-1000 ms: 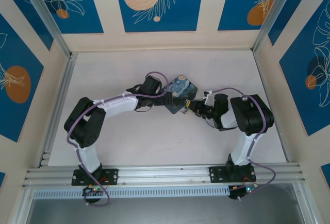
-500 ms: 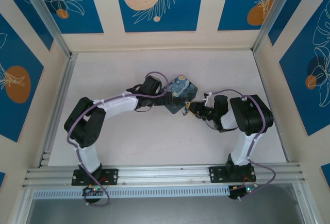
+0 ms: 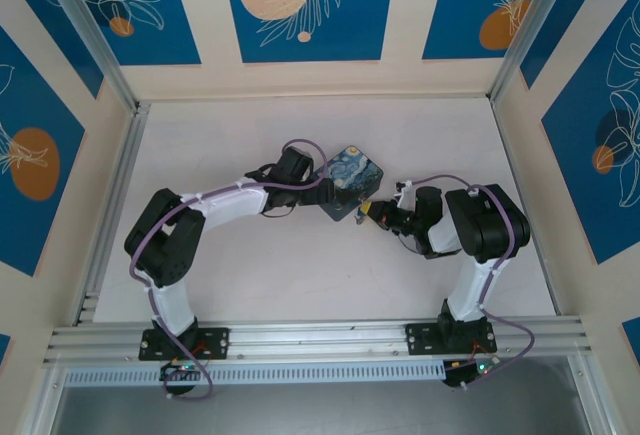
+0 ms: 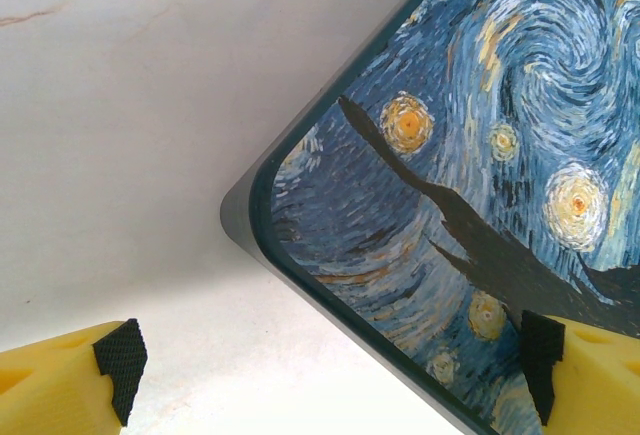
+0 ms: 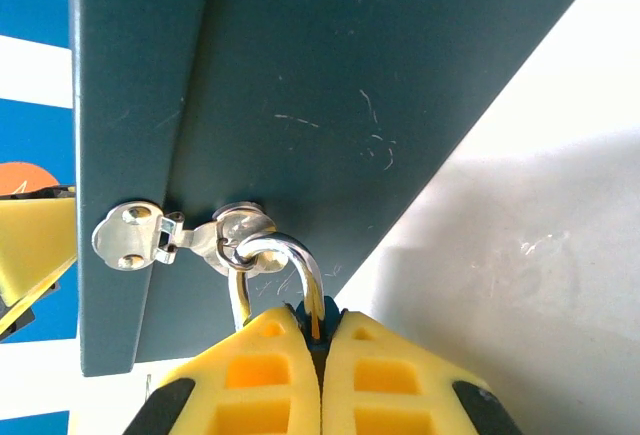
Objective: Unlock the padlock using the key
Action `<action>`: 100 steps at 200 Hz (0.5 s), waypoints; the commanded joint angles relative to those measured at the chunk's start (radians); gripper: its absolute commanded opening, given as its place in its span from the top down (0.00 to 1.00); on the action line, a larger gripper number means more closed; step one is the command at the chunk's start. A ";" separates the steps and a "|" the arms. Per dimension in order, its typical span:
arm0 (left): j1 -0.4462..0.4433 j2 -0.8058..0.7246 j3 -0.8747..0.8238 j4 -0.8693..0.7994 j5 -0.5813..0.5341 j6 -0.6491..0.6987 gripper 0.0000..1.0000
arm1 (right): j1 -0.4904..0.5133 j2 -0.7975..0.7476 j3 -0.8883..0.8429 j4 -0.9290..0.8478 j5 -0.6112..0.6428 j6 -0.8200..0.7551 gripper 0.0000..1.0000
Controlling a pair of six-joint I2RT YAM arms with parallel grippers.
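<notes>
The right pincer [image 3: 369,213], seen from above, met the single tin's [image 3: 352,173] near edge, with the left pincer [image 3: 320,189] opposite and bare table [image 3: 250,275] all round. Left wrist: fingers [image 4: 118,355] stood wide, straddling one tin corner. Right wrist: fingers [image 5: 262,355] were pressed shut beneath one padlock shackle [image 5: 290,253] hung in the hasp [image 5: 135,235]. The lock body was hidden and the key indiscernible.

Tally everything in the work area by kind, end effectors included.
painted tin: 1
hasp: 1
padlock shackle: 1
end effectors: 2 (left end effector, right end effector)
Total: 5
</notes>
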 commanded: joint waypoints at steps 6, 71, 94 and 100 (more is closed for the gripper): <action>0.004 0.088 -0.067 -0.286 -0.068 0.040 0.05 | -0.006 -0.008 -0.007 -0.097 0.052 0.012 1.00; 0.004 0.098 -0.065 -0.282 -0.062 0.036 0.05 | 0.005 -0.076 0.052 -0.201 0.122 0.020 1.00; 0.004 0.101 -0.065 -0.280 -0.058 0.035 0.06 | 0.014 -0.082 0.068 -0.227 0.155 0.038 1.00; 0.004 0.101 -0.065 -0.280 -0.058 0.034 0.06 | 0.018 -0.080 0.072 -0.229 0.163 0.044 1.00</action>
